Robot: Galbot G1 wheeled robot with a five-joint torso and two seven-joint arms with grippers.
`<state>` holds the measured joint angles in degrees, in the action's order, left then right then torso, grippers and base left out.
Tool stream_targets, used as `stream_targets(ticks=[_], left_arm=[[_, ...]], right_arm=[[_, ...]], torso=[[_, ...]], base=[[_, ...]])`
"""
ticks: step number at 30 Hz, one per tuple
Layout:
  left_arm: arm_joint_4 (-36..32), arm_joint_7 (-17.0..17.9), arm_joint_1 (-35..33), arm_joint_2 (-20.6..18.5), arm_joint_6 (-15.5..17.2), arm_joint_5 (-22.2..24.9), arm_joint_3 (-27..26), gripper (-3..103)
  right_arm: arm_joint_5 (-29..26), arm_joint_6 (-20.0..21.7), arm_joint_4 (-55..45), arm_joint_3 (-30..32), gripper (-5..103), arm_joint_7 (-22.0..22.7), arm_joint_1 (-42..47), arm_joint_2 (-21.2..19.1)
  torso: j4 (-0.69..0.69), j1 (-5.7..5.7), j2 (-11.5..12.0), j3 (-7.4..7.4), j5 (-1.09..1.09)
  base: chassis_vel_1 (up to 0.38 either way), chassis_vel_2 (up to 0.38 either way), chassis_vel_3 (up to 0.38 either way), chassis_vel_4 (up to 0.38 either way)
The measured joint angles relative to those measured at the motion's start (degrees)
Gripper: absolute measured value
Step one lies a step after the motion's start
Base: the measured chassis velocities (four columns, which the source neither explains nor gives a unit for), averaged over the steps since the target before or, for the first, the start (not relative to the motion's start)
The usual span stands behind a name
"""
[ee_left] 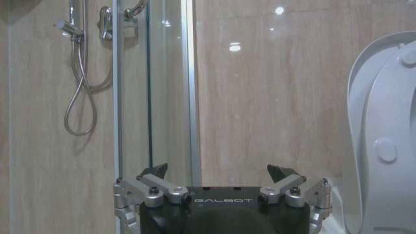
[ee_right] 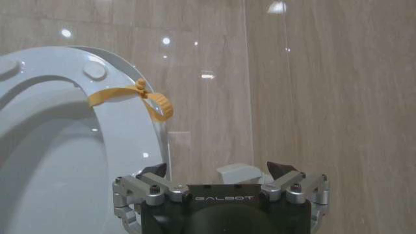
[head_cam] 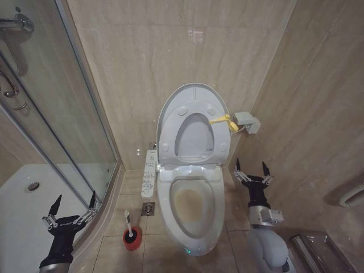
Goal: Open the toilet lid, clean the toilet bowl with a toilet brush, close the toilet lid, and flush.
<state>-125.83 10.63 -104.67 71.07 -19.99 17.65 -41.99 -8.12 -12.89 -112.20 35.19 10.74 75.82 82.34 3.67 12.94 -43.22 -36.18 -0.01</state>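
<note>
The toilet lid (head_cam: 193, 122) stands raised against the wall with the ring seat (head_cam: 194, 136) up with it, so the opening step looks done — the brushing, the closing and the flush are all still ahead. The toilet bowl (head_cam: 192, 207) lies open, brownish stains on its inner surface. The toilet brush (head_cam: 128, 223) stands untouched in its red holder (head_cam: 132, 239) on the floor, between the left gripper (head_cam: 72, 206) and the bowl, near those jaws but not touching. The jaws of the left gripper are spread apart and empty. The right gripper (head_cam: 251, 169) hangs beside the bowl's other flank, its jaws also apart and holding nothing.

The head view alone takes in brush, bowl and both arms together. The left wrist view adds the shower hose (ee_left: 79, 83) behind the glass panel (ee_left: 153, 83). The right wrist view brings close a yellow strap (ee_right: 140, 97) on the lid's edge — just ahead of those jaws.
</note>
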Motion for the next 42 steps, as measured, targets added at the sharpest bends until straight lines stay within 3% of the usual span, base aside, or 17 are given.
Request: stream_targets(ticks=[9,26,42], left_arm=[[0.0,0.0,0.0,0.0,0.0,0.0,0.0,100],[0.0,0.0,0.0,0.0,0.0,0.0,0.0,100],[0.0,0.0,0.0,0.0,0.0,0.0,0.0,100]], right_arm=[[0.5,1.8,10.6,-2.7,100,3.3,-14.1,-2.0],[-1.0,0.1,28.3,-3.1,100,3.4,-33.5,-6.7],[2.5,-1.2,39.5,-5.4,100,2.6,-45.5,-5.3]], torso=[[-0.02,0.00,0.0,-0.01,0.00],[0.01,0.01,0.0,-0.01,0.01],[0.00,0.01,0.0,-0.01,0.00]], base=[[0.000,0.000,0.000,0.000],[0.000,0.000,0.000,0.000],[0.000,0.000,0.000,0.000]])
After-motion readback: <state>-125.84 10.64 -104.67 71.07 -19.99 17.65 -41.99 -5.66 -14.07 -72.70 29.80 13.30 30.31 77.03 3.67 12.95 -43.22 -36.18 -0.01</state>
